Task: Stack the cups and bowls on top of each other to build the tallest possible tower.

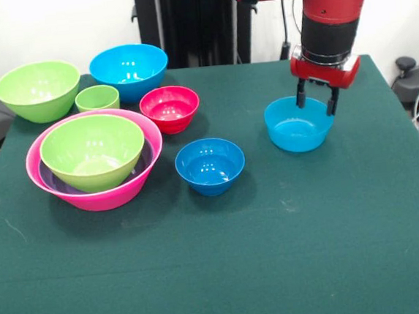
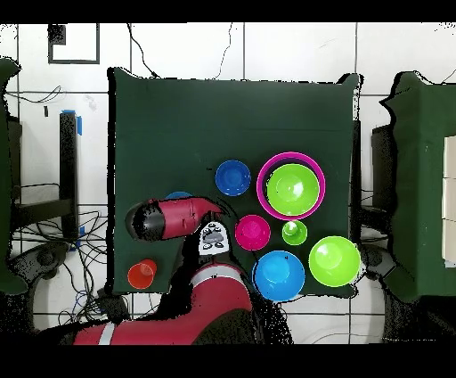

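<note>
The teal bowl (image 1: 298,124) is stood upright on the green counter (image 1: 220,273), well apart from the pink bowl (image 1: 99,196) and on the far side of the small blue bowl (image 1: 210,166) from it. Directly above its far rim the gripper (image 1: 316,102) is hung, fingers spread with one inside the wall and one outside, not yet clamped. A straight closing on that rim is judged to be what the move calls for, the nested pink stack then lying across the counter.

I count eight bowls: a teal bowl (image 1: 295,131) at the pincer (image 1: 316,105), and seven off to its side — pink bowl (image 1: 135,193), purple bowl (image 1: 46,174), nested lime-green bowl (image 1: 91,149), second lime-green bowl (image 1: 37,90), large blue bowl (image 1: 128,68), small blue bowl (image 1: 210,166), red bowl (image 1: 169,107). Two cups — lime-green cup (image 1: 97,98), orange cup (image 2: 142,274).
</note>
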`<act>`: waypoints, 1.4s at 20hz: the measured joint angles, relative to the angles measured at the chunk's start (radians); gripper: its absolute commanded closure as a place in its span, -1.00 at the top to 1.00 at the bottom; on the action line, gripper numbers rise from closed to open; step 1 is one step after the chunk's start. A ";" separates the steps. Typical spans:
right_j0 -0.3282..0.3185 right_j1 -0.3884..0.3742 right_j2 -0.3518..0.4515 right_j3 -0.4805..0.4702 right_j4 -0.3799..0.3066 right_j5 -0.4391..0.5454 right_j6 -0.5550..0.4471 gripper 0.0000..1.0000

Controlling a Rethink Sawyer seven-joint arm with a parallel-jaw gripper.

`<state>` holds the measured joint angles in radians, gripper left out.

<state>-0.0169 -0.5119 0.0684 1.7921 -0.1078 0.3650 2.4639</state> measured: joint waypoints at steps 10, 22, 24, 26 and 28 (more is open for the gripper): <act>0.017 0.002 0.000 0.000 0.000 -0.006 0.000 1.00; 0.042 0.011 0.001 0.000 0.023 -0.029 0.000 1.00; 0.042 0.009 0.001 0.000 0.029 -0.029 0.000 1.00; 0.043 0.008 0.001 0.000 0.037 -0.029 0.000 1.00; 0.043 0.007 0.001 0.000 0.038 -0.029 0.000 1.00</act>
<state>0.0259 -0.5053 0.0692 1.7923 -0.0693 0.3363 2.4639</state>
